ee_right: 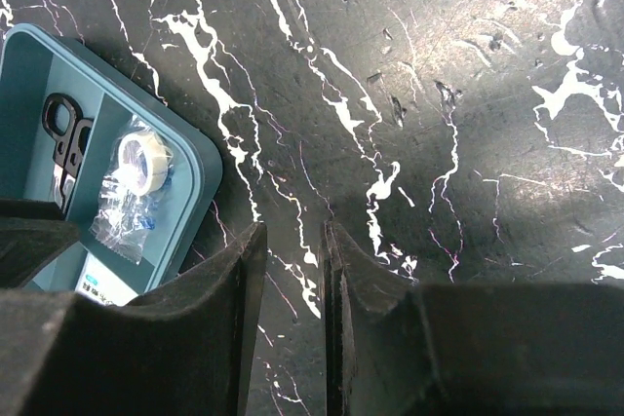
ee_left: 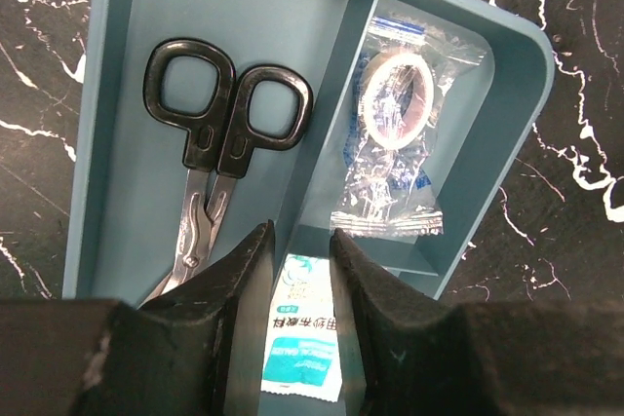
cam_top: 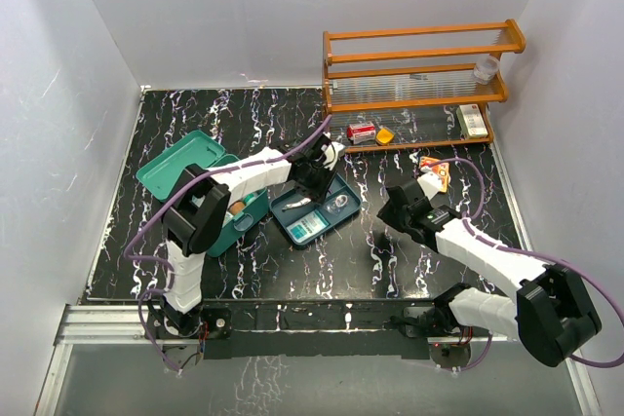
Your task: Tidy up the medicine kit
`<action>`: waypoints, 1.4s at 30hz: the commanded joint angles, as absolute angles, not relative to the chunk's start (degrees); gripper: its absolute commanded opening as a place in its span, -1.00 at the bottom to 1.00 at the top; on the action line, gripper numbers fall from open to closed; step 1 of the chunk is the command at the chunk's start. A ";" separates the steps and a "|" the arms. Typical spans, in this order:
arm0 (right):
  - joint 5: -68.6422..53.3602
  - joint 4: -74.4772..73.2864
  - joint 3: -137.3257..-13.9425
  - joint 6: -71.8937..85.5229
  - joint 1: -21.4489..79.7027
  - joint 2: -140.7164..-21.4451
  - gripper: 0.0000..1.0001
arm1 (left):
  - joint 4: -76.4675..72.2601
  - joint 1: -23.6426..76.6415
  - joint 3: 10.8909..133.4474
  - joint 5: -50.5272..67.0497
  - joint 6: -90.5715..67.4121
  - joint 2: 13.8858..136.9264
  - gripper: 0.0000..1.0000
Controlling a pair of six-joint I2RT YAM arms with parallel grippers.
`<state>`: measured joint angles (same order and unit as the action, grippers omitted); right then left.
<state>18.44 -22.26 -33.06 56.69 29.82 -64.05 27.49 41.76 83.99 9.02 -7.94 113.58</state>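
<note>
While the medicine kit [cam_top: 183, 165] lies open at the left, the left gripper [ee_left: 297, 241] is held above the divided tray [ee_left: 517, 75] beside it, jaws slightly apart, empty. A pick is judged in hand; lowering onto the printed sachet [ee_left: 302, 362] is called for.

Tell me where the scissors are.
Left wrist view: the scissors lie in the divided tray's left compartment, across the divider from the bagged tape roll.

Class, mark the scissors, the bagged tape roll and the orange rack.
scissors [ee_left: 227, 129]: left wrist view, black handle.
bagged tape roll [ee_left: 378, 99]: left wrist view, roll's rim.
orange rack [cam_top: 419, 100]: top view, middle rail.
</note>
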 commanded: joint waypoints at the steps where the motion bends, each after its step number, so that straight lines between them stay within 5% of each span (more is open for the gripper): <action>1: 18.93 -19.52 -32.72 57.04 29.53 -62.71 -0.48 | 28.52 42.01 86.04 10.18 -8.71 115.38 -0.45; 10: 18.71 -19.25 -31.75 57.41 29.53 -62.51 -0.49 | 28.66 41.96 86.76 8.65 -8.47 117.21 -0.57; 19: 19.38 -19.37 -31.65 57.22 29.48 -61.64 -0.50 | 29.33 41.99 87.59 8.69 -6.94 116.97 -0.99; 34: 21.80 -22.09 -32.25 58.45 29.44 -57.89 -0.54 | 29.44 42.23 90.62 19.95 -9.90 108.33 -1.00; 42: 23.07 -24.34 -33.01 60.07 29.43 -53.02 -0.55 | 34.91 42.58 95.81 16.83 -8.59 103.23 -1.00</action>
<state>20.51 -23.97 -31.97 58.65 29.56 -55.77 31.00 42.19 90.65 16.10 -9.19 109.34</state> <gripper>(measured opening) 0.230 0.029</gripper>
